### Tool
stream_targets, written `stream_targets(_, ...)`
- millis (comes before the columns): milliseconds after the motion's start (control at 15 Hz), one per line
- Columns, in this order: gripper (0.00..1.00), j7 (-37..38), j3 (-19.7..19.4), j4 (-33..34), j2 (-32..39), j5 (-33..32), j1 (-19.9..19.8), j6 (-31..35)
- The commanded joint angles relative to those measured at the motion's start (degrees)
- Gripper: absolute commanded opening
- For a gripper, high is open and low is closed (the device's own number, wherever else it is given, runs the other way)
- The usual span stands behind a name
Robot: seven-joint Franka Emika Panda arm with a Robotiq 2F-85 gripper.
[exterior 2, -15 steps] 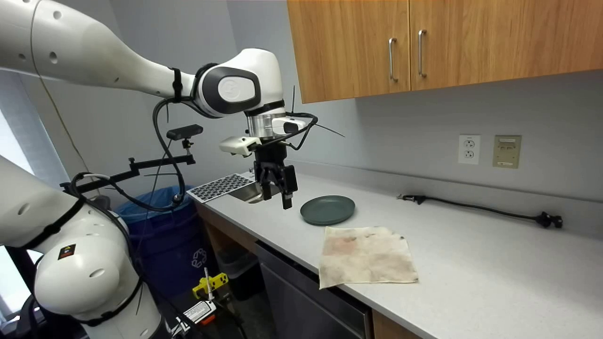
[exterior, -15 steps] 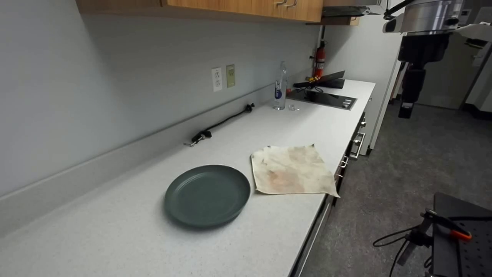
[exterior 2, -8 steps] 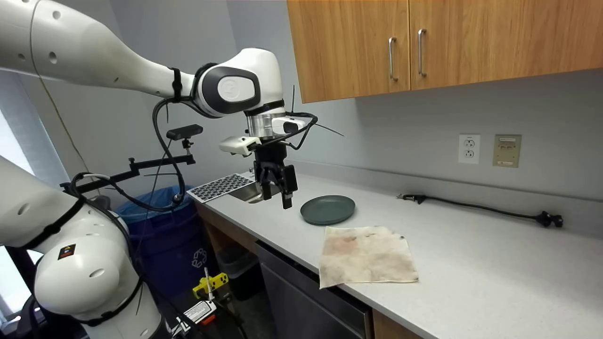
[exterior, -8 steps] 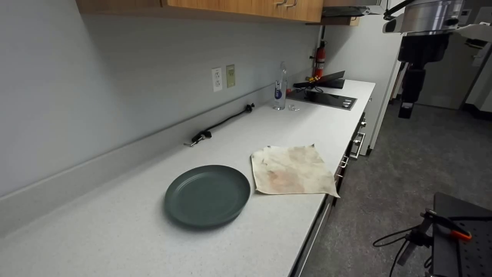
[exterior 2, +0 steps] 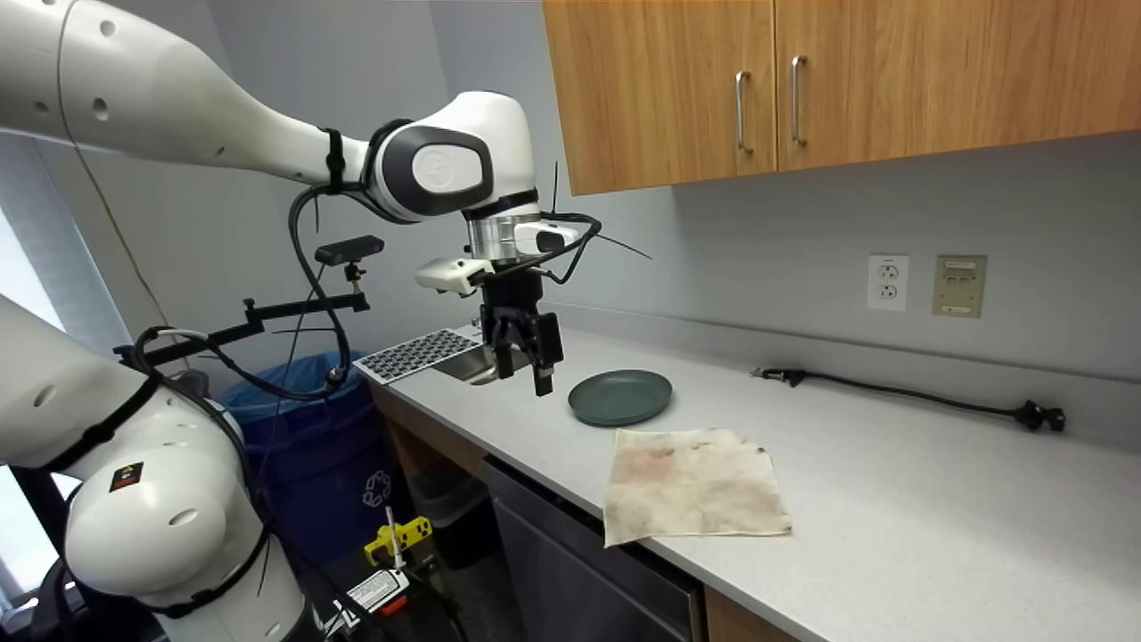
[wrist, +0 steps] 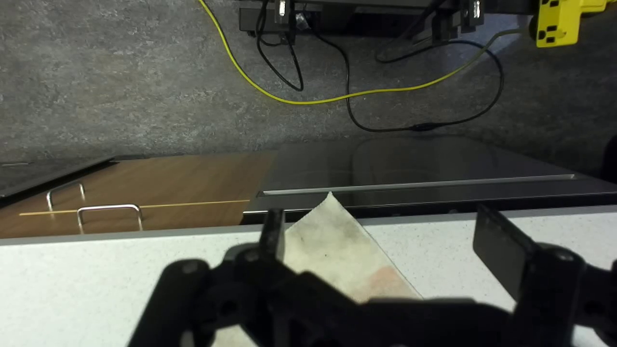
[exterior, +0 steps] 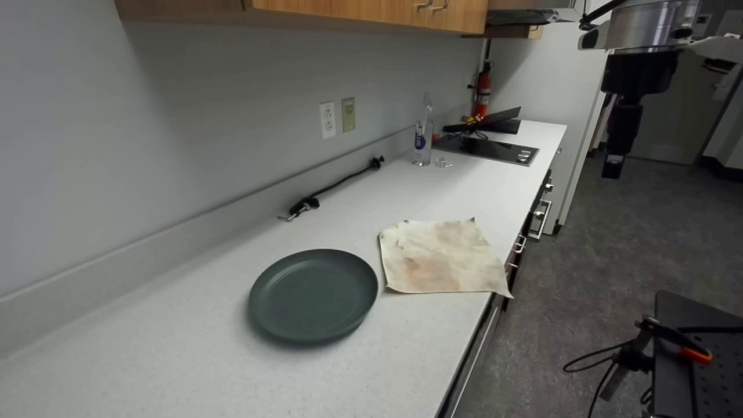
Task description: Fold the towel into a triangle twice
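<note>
Nearest in the wrist view, the black fingers point(wrist: 501, 255) stand wide apart with nothing held, and both exterior views show them hanging clear of the towel point(exterior 2: 700, 486). That cream-beige, brown-stained towel lies spread roughly four-sided at the front of the white tabletop point(exterior 2: 909, 517), one corner poking out past the edge; neither triangle fold looks made yet. It should handle as light, limp and thin, hard to harm and not very slippery, though a shallow pinch could slip off and a tug could drag the whole piece along. The overhanging corner seems the best place to take hold: with no surface beneath it, the fingers could tilt in, one to each face, close a little way in from the tip, then carry it across to the diagonally opposite corner. That far corner looks cropped or tucked, but it is too small to say which. Just beside the towel, and beyond it in an exterior view, sits the dark green dinner plate point(exterior 2: 619, 398), whose rim a wide swing might brush. Much deeper in an exterior view, a clear plastic bottle point(exterior: 422, 133) stands near a black glass cooktop point(exterior: 479, 147), with a red fire extinguisher point(exterior: 483, 90) farther off.
</note>
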Motion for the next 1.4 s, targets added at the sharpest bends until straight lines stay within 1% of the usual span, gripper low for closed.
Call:
stream_targets(0, 1.00, 0.2, -0.3, 0.1, 0.0, -0.1, 0.4, -0.1)
stream_targets(200, 1.00, 0.2, -0.3, 0.1, 0.0, -0.1, 0.4, -0.1)
stream_targets(667, 1.00, 1.6, -0.6, -0.2, 0.9, -1.3, -0.7, 4.8)
stream_targets(733, 1.00, 3.7, 0.0, -0.2, 1.0, -1.7, -1.1, 5.0)
stream_targets(800, 1.00, 1.4, -0.7, 0.1, 0.7, -0.2, -0.1, 3.5)
stream_targets(1133, 1.00, 2.8, -0.6, 0.1, 1.2, -0.5, -0.3, 4.1)
stream_targets(1333, 1.00, 2.3, -0.9, 0.1, 3.3, -0.8, -0.5, 8.8)
